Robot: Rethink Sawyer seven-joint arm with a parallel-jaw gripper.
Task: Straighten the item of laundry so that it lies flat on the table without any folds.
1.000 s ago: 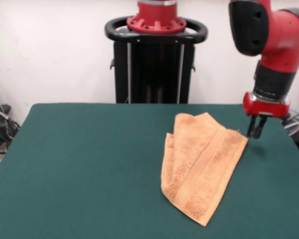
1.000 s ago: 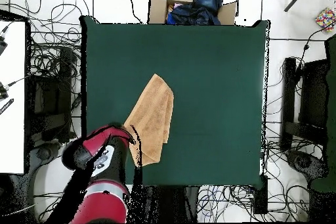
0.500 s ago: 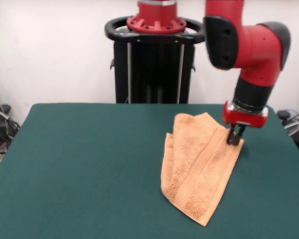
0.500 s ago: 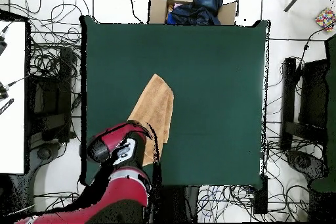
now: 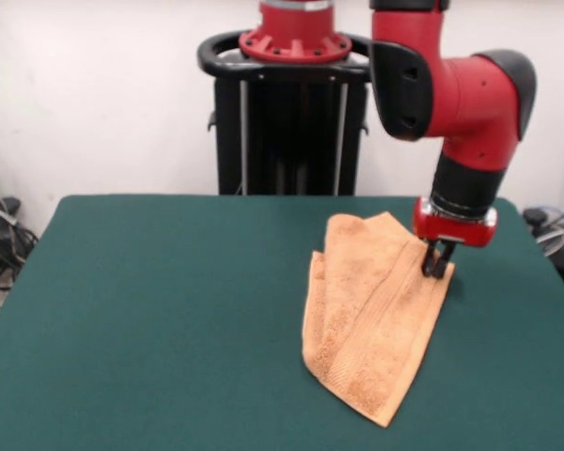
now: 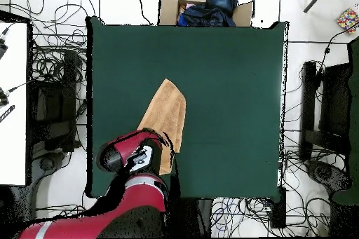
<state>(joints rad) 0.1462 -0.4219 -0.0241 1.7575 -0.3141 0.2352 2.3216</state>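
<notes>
cardboard box (image 6: pixel 205 6) holding dark clothes (image 6: pixel 210 5) | floor cables (image 6: pixel 56 61)

A plain white wall (image 5: pixel 94 94) stands behind. The white floor (image 6: pixel 301 47) has many tangled black cables (image 6: pixel 59 61) and an open brown cardboard box (image 6: pixel 203 8) of dark clothes.

The arm (image 6: pixel 133 162) hides the towel's (image 6: pixel 167 113) near corner overhead — whether the jaws grip it cannot be told.

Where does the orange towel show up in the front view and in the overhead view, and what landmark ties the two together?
Front view: the towel lies right of centre on the green table.
Overhead view: the towel lies left of centre, toward the bottom edge.
Shared landmark: the red arm's gripper at the towel's corner.
</notes>
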